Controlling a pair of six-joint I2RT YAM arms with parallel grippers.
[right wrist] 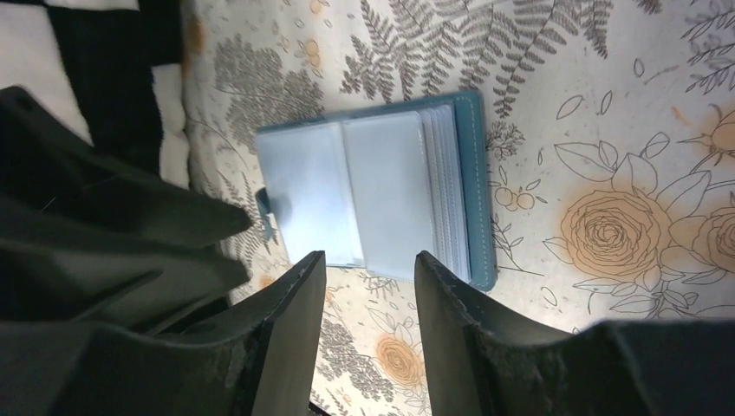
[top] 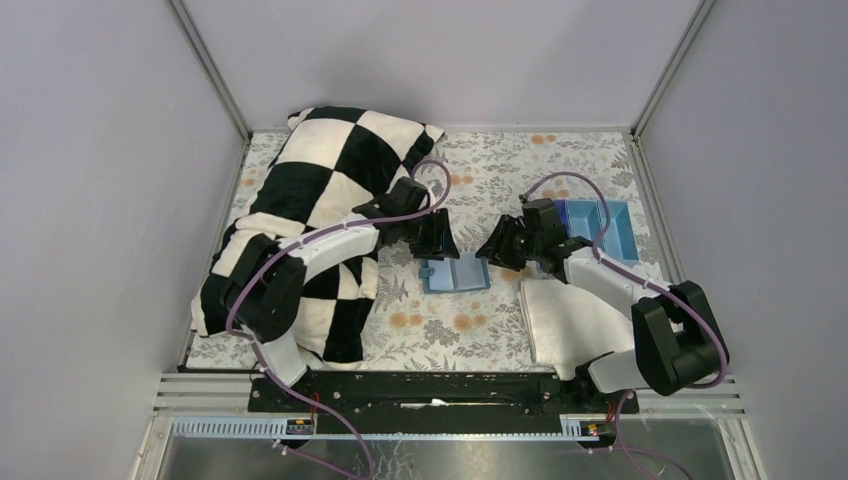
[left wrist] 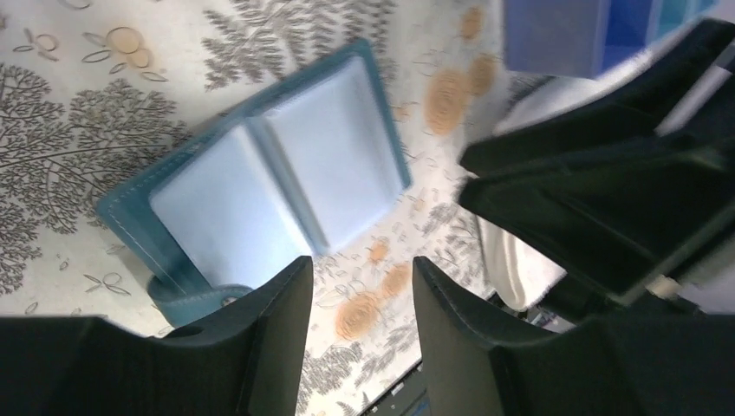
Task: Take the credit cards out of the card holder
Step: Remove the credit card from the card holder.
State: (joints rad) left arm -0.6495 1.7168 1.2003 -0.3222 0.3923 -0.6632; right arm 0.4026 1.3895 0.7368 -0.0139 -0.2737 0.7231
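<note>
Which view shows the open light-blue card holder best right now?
Right wrist: the light-blue, wallet-like card holder lies open and sharp, nearly whole, its stacked clear sleeves showing at one edge. Left wrist shows it tilted and blurred; top external shows it only small.

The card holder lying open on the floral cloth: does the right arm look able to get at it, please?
Probably yes: the right tool hangs open close to the card holder, with nothing between them.

Soft, even overhead light, faint shadows — wrist views slightly blurred, dark at the lower edges.
</note>
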